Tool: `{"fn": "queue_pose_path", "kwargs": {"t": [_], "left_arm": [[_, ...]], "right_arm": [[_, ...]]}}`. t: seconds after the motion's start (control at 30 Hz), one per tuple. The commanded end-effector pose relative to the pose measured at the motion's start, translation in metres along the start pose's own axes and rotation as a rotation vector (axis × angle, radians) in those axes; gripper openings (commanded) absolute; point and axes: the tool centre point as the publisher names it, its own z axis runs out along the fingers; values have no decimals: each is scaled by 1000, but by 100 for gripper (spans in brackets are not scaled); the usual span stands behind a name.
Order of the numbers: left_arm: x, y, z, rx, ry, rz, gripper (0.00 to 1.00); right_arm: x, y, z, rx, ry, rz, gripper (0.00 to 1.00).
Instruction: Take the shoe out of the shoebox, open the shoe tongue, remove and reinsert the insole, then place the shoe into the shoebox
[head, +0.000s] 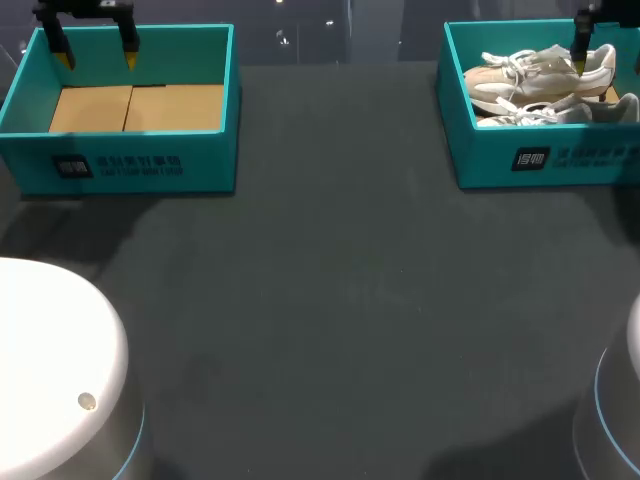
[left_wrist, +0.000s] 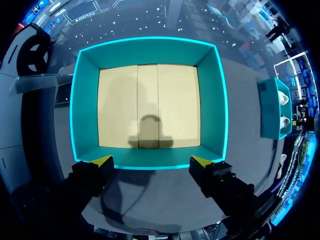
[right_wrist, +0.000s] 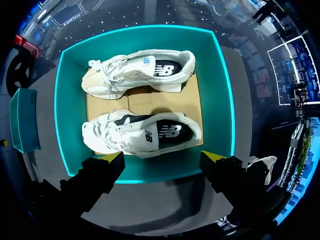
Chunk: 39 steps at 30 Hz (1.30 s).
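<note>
Overhead, left gripper (left_wrist: 151, 161) gapes wide over upper-left teal shoebox (head: 215, 150), right gripper (right_wrist: 162, 158) likewise over upper-right white sneakers (head: 540, 70); box labels (head: 120, 166) unreadable.

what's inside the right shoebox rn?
Far sneaker and near sneaker, both white, side by side on the cardboard floor of the shoebox. Floor beneath them is covered; insoles can be made out.

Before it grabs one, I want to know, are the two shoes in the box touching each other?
Apart. The right wrist view shows a strip of bare cardboard floor running between the farther shoe and the nearer shoe in the shoebox.
</note>
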Motion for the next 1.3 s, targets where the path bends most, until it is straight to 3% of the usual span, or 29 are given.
{"fn": "queue_pose_path", "kwargs": {"t": [0.03, 0.6, 1.3], "left_arm": [[0, 0, 0, 0, 0, 0, 100], [0, 0, 0, 0, 0, 0, 100], [0, 0, 0, 0, 0, 0, 100]], "right_arm": [[-11, 3, 14, 1, 0, 14, 100], [-49, 14, 60, 23, -32, 89, 100], [-65, 7, 104, 6, -17, 55, 100]]}}
